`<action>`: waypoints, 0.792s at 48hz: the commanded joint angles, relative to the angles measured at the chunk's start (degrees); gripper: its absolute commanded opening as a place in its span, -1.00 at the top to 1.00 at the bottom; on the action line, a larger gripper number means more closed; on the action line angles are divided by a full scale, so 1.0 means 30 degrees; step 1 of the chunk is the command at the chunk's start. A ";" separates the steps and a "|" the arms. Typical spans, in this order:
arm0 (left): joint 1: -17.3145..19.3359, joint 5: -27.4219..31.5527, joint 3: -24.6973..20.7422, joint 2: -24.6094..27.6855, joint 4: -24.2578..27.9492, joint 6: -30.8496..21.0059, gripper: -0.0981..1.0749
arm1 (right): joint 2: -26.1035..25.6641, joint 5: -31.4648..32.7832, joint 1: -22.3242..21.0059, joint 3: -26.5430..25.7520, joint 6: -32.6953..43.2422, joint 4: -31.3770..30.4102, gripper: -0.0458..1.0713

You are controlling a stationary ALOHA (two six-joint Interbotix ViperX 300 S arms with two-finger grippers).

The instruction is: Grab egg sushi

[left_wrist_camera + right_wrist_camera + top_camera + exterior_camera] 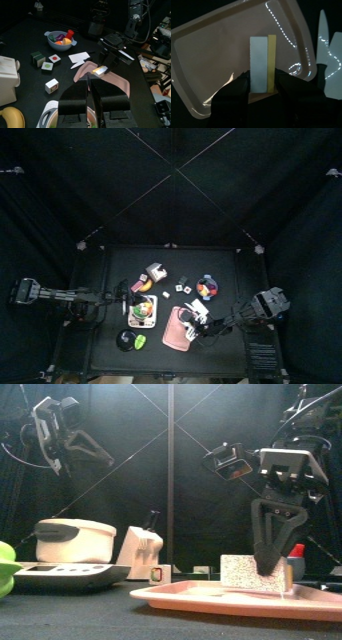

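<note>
The egg sushi (261, 60), a small white block with a yellow layer along one side, stands upright between the jaws of my right gripper (261, 81), which is shut on it. It hangs just over the pink board (211, 55). In the front view the block (243, 572) sits low above the board (174, 596), with the right gripper (271, 552) coming down onto it from above. My left gripper (90, 102) is raised high at the left, away from the board. Its jaws stand close together with nothing between them.
A grey bowl (59, 40) of coloured pieces, small cubes (47, 62) and white-bladed knives (80, 56) lie beyond the board. A white pot on a stove and a white knife block stand at the left. The bowl, with a red piece sticking up, is behind the board's right end.
</note>
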 commanded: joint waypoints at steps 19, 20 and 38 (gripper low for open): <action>-0.0029 -0.0322 -0.0527 0.0000 -0.0293 0.0000 -0.38 | -0.1318 0.1055 0.0234 -0.0234 -0.0029 -0.1406 -0.09; -0.0059 -0.0322 -0.0527 0.0000 -0.0293 0.0000 -0.38 | -0.1318 0.1055 0.0234 -0.0234 -0.0029 -0.1436 -0.09; -0.0029 -0.0322 -0.0498 0.0029 -0.1465 -0.0029 -0.38 | -0.1553 0.1260 0.0205 -0.0234 -0.0059 -0.2549 -0.09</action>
